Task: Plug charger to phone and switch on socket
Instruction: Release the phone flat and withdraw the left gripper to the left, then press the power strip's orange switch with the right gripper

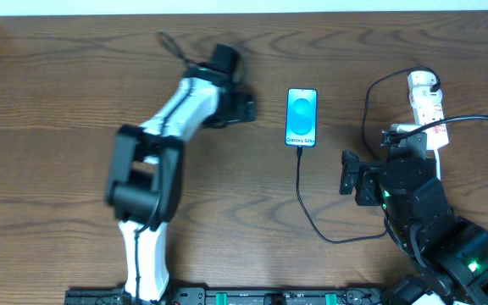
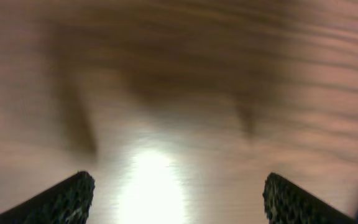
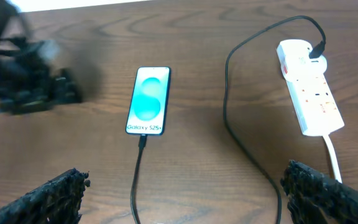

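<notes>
The phone (image 1: pixel 302 117) lies flat with its blue screen lit, and also shows in the right wrist view (image 3: pixel 148 101). The black charger cable (image 1: pixel 305 199) is plugged into the phone's near end (image 3: pixel 142 140). It loops toward me, then runs back up to the far end of the white socket strip (image 1: pixel 426 106), where its plug sits (image 3: pixel 319 50). The strip (image 3: pixel 308 87) has red switch marks. My left gripper (image 1: pixel 249 108) is open and empty just left of the phone, over bare wood (image 2: pixel 179 196). My right gripper (image 1: pixel 346 176) is open and empty (image 3: pixel 188 193), above the cable loop.
The socket's white cord (image 3: pixel 333 155) runs from its near end toward my right arm. The wooden table (image 1: pixel 58 102) stretches to the left. The table's far edge is at the top of the overhead view. The left wrist view is blurred.
</notes>
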Robot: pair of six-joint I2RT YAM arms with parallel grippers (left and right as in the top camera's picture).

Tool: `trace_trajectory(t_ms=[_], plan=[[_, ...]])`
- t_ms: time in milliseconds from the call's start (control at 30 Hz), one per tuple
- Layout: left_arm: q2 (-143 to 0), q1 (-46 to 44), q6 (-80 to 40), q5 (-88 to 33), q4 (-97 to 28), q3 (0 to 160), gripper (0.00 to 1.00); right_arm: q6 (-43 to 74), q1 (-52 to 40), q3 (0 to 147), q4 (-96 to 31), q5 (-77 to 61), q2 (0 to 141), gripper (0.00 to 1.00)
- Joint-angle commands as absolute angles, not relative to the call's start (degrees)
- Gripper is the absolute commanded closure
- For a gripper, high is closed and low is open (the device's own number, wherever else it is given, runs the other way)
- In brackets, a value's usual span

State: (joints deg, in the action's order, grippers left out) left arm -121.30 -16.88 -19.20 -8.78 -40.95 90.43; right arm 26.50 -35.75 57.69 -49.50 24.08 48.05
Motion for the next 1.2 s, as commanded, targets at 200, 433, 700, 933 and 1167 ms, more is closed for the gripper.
trace_trajectory(t_ms=[200, 433, 700, 933, 1167], plan=[[-85.1, -12.4, -17.6, 8.3, -51.2, 91.1, 0.13, 26.1, -35.3, 58.0, -42.5, 25.1, 55.2, 0.01], [-64.2, -13.9, -17.6, 12.8, -63.0, 86.5, 0.13, 33.0, -34.5, 58.0, -41.0, 24.3, 67.7, 0.54], [-40.6, -14.0, -28.5, 12.7, -63.6, 66.1, 0.12, 35.1, -15.4, 58.6, -53.1, 23.6, 70.0, 0.99], [-37.3, -14.0, -31.8, 12.7, -64.7, 60.5, 0.13, 33.8, 6.9, 62.2, -48.2, 11.9, 73.8, 0.99], [-37.4, -14.0, -31.8, 12.7, -66.8, 60.5, 0.13, 32.1, 18.1, 78.0, -53.9, 3.8, 90.9, 0.99]])
